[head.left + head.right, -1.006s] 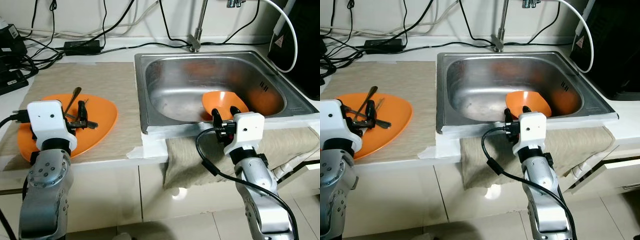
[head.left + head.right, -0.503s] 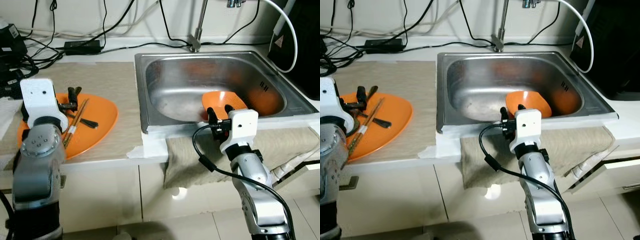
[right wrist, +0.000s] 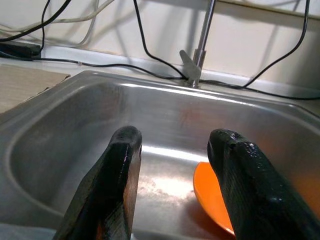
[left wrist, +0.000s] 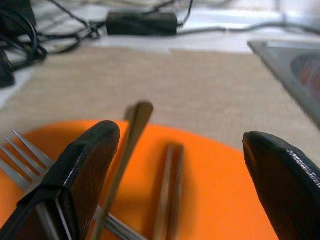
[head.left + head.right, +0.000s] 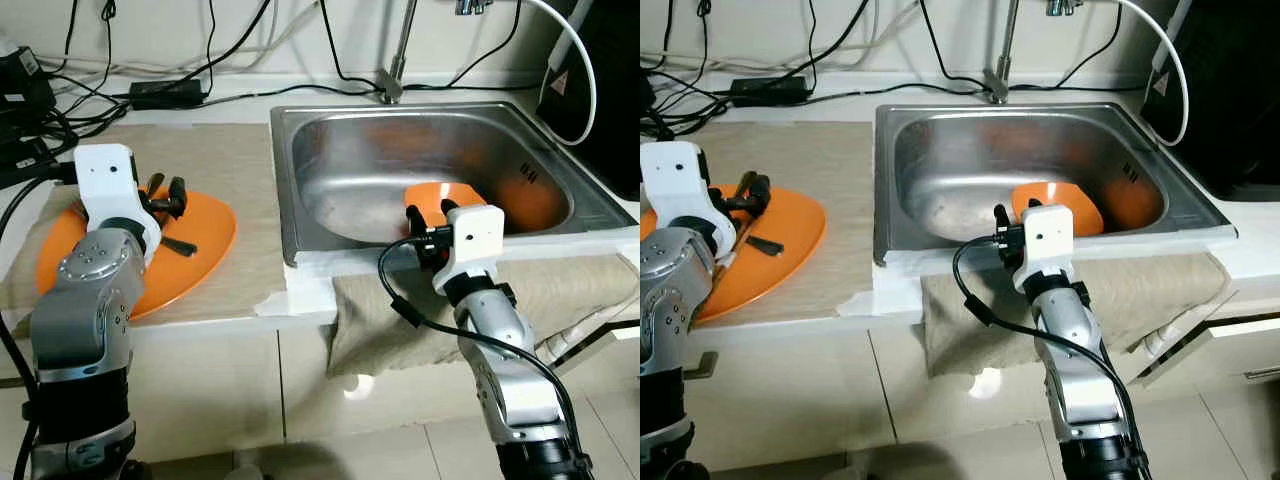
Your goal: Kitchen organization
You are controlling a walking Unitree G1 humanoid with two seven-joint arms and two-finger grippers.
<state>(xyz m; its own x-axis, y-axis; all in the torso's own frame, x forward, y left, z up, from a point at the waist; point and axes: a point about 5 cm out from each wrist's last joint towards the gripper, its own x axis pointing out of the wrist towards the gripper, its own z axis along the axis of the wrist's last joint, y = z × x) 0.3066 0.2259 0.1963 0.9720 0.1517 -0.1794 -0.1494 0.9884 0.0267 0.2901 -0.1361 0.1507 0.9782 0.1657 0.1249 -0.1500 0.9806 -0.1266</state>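
The orange plate [image 5: 195,245] is sitting on the beige mat [image 5: 225,165] left of the sink [image 5: 300,150], and it's carrying the cutlery: a fork [image 4: 25,150], a spoon [image 4: 131,131] and a pair of chopsticks [image 4: 169,187], all lying loose across it.

Compared with a second ago the left gripper [image 5: 165,197] is sitting further back over the plate, wide open and empty. The chopsticks, which were showing clearly across the plate half a second ago, are now mostly hidden behind the arm in the head views, though the wrist camera is showing them flat on the plate right between the spread fingers [image 4: 82,167]. Looks to me like it's lining up for a pick, not holding anything yet.

The right gripper [image 5: 429,221] is drifting a bit left along the front edge of the sink, fingers also apart and empty, pointing into the basin. In there an orange bowl [image 5: 440,198] is resting tilted near the front right. I'm guessing that gets grabbed next.
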